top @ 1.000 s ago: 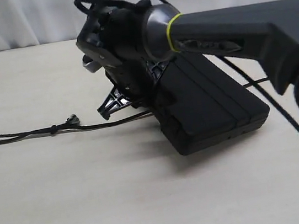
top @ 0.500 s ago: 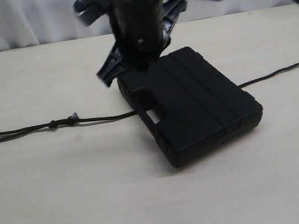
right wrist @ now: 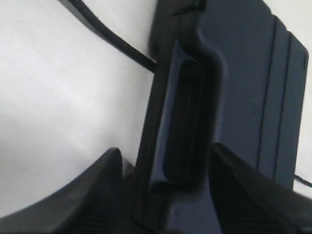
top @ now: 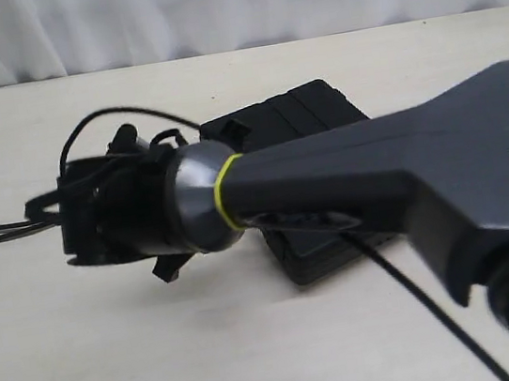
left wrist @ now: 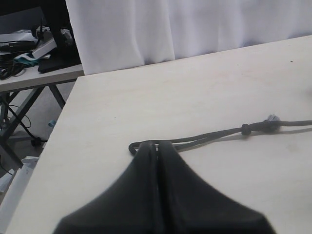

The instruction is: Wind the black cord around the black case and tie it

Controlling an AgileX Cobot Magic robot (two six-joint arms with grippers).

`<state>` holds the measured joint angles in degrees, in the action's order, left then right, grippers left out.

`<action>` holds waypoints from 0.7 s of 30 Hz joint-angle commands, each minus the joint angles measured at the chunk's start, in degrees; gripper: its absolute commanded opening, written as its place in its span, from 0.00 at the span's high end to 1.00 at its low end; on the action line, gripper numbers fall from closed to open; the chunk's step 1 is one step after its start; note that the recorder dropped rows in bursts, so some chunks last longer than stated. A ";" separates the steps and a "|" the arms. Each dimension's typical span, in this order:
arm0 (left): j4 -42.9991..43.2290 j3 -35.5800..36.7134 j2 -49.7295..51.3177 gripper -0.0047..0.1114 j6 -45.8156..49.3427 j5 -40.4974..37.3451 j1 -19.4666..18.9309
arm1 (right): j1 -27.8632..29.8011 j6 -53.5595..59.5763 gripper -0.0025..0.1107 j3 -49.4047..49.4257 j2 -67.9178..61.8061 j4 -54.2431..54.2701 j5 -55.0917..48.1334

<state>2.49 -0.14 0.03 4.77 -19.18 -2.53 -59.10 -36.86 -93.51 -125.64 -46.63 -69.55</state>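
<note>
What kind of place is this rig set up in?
Likely a lab or workshop: a pale tabletop, a white curtain as backdrop, and a cluttered side table off to one side.

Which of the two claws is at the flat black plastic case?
The right gripper, open astride the handle edge of the black case; the left gripper is shut on the thin black cord.

Setting: robot lab / test station. Pale table [left wrist: 146, 107] w/ white curtain [left wrist: 170, 24] as backdrop. Adjacent bench [left wrist: 44, 75] holds cables [left wrist: 9, 68] & misc. equipment.
</note>
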 commanded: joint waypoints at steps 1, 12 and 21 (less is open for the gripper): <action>-0.07 0.14 -0.03 0.96 -0.43 0.60 0.31 | 0.45 -1.73 0.52 -3.37 -5.18 -2.62 -0.41; -0.07 0.14 -0.03 0.96 -0.43 0.60 0.31 | 4.06 -1.31 0.52 -7.56 -10.98 -1.98 -0.41; -0.07 0.14 -0.03 0.96 -0.43 0.60 0.31 | 5.07 -2.36 0.61 -7.56 -12.68 -7.57 -0.41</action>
<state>2.49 -0.14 0.03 4.77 -19.18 -2.53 -54.32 -38.52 -100.81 -138.05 -52.38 -69.67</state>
